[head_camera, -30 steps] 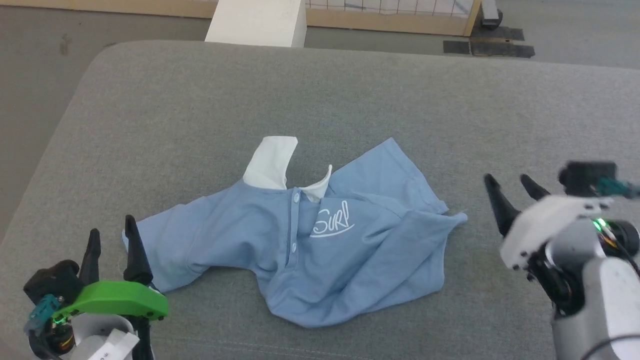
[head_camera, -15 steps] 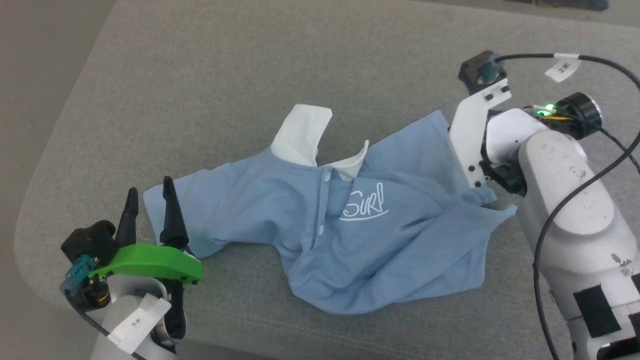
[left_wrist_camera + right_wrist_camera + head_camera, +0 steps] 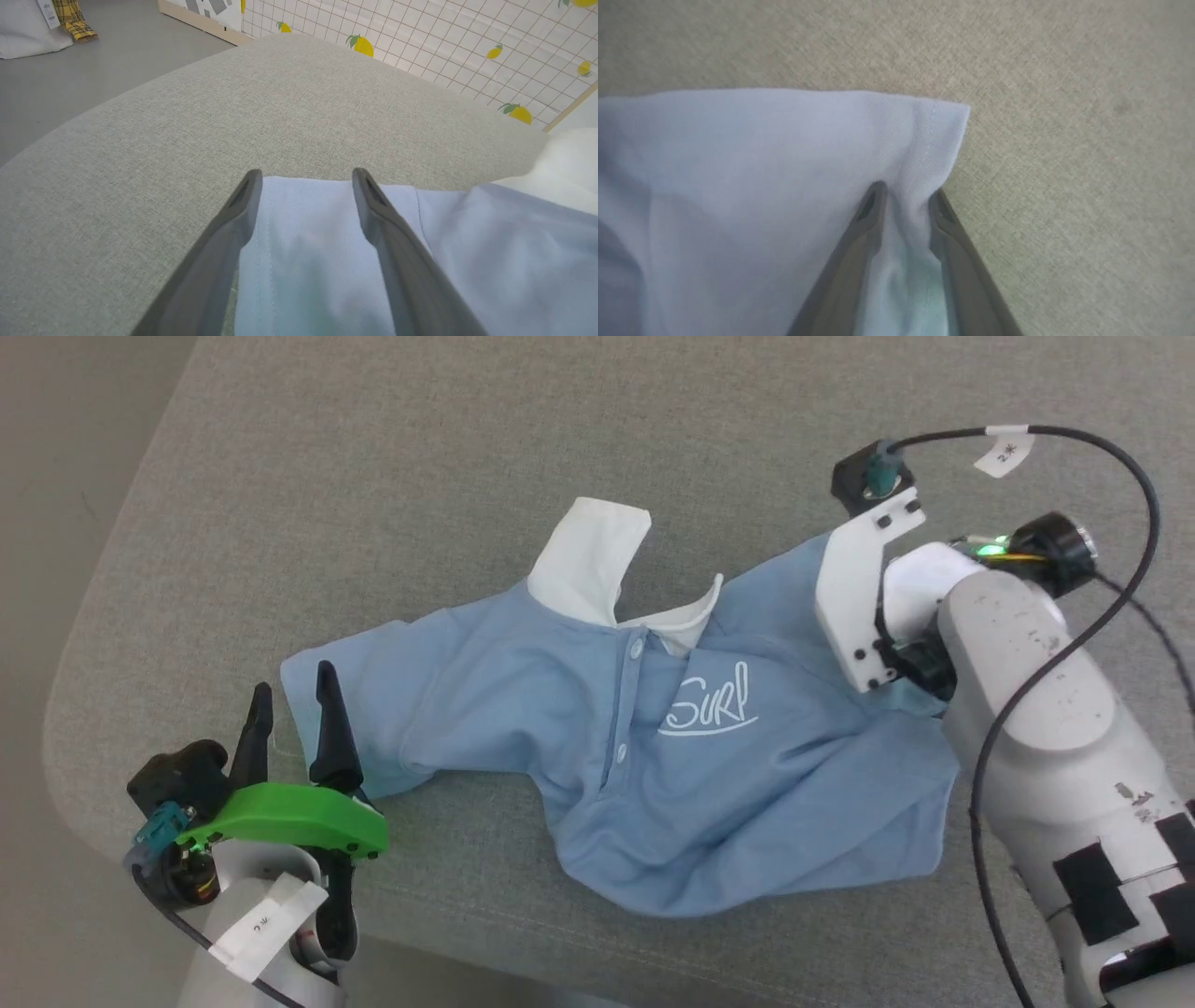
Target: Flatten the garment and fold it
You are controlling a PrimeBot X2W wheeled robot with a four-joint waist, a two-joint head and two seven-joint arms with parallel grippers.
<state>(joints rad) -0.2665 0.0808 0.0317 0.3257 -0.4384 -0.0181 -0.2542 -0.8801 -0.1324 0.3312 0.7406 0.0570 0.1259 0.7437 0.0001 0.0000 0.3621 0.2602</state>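
Garment (image 3: 597,775) corner bunched inside right gripper (image 3: 906,192); sleeve beneath left gripper (image 3: 303,176).

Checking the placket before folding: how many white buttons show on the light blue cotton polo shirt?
2 on the light blue polo shirt: one white button below the white collar, another lower on the placket. Folds may hide more.

Support surface: one grey woven cushion (image 3: 420,457) with a rounded corner; a single light blue shirt (image 3: 523,709) lies directly on it, front up, crumpled, not folded; its white collar (image 3: 597,555) points toward the far side; bare cushion surrounds the shirt on all sides; the floor (image 3: 47,476) lies beyond the corner nearest the shirt's spread sleeve.
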